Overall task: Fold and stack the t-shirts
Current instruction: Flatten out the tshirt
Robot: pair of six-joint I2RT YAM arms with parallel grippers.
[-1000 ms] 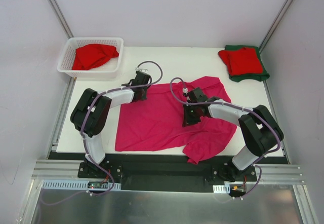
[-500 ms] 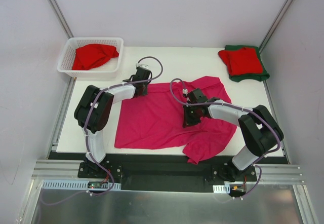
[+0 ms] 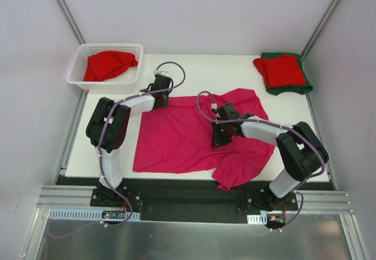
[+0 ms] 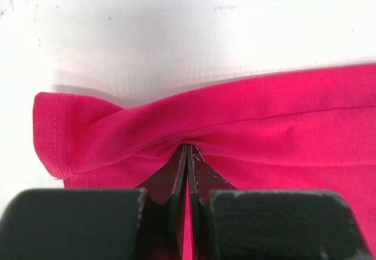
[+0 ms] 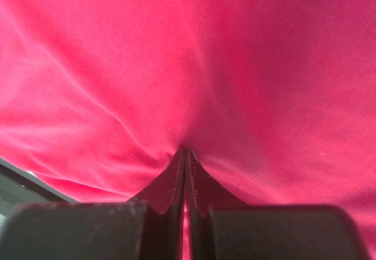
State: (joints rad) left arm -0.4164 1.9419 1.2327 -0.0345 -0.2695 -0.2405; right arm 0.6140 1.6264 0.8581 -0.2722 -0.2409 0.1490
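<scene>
Table (image 3: 200,69): white, fills the middle of the frame.
Magenta t-shirt (image 3: 176,139): spread flat, centre of the table.
Left gripper (image 4: 187,153): jaws pinched tight on its upper-left hem corner.
Right gripper (image 5: 184,154): jaws clamped on bunched cloth, right of centre.

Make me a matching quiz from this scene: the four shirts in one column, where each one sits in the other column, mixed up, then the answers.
Column one
1. crumpled red t-shirt
2. magenta t-shirt
3. folded red t-shirt
4. dark green t-shirt

Column two
A. at the bottom of the stack in the far right corner
B. spread across the middle of the table
C. inside the white lattice basket
D. lying on top of the green one

Pairs: 1-C, 2-B, 3-D, 4-A
</scene>
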